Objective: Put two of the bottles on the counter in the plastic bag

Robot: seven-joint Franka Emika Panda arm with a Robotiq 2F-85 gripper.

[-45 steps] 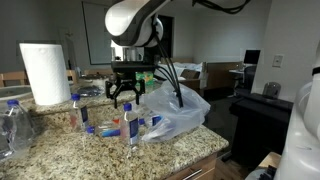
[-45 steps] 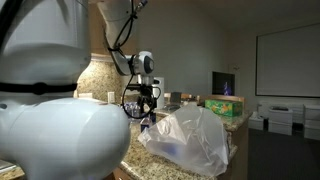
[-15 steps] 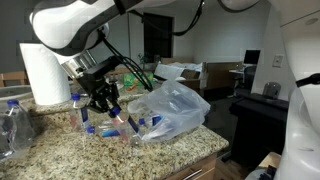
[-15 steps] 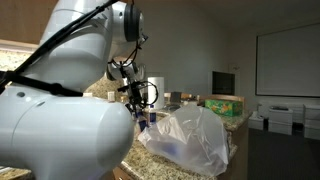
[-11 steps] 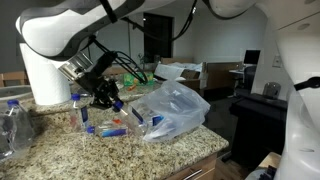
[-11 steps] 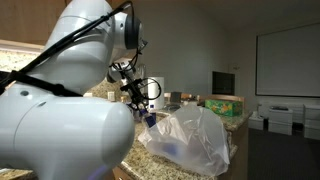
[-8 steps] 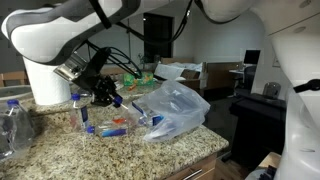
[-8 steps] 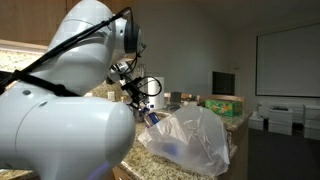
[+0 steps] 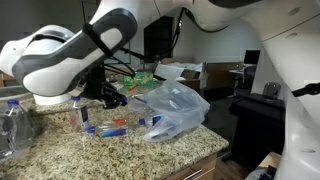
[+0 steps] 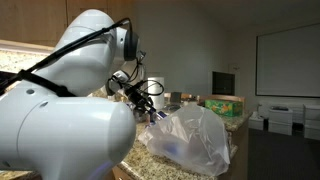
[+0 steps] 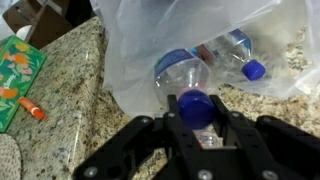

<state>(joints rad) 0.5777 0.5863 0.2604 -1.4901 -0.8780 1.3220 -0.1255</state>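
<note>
The hand [image 11: 197, 120] clenches a small clear blue-capped bottle [image 11: 183, 72] near the wrinkled translucent plastic bag [image 11: 185, 28]; released against its film, it could roll across the speckled granite table [image 11: 80, 95].

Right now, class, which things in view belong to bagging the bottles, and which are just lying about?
Job: gripper, shut on a blue-capped bottle; plastic bag; another bottle inside it; small bottles lying on the counter.
Lying about: big ribbed bottle; green box.
</note>
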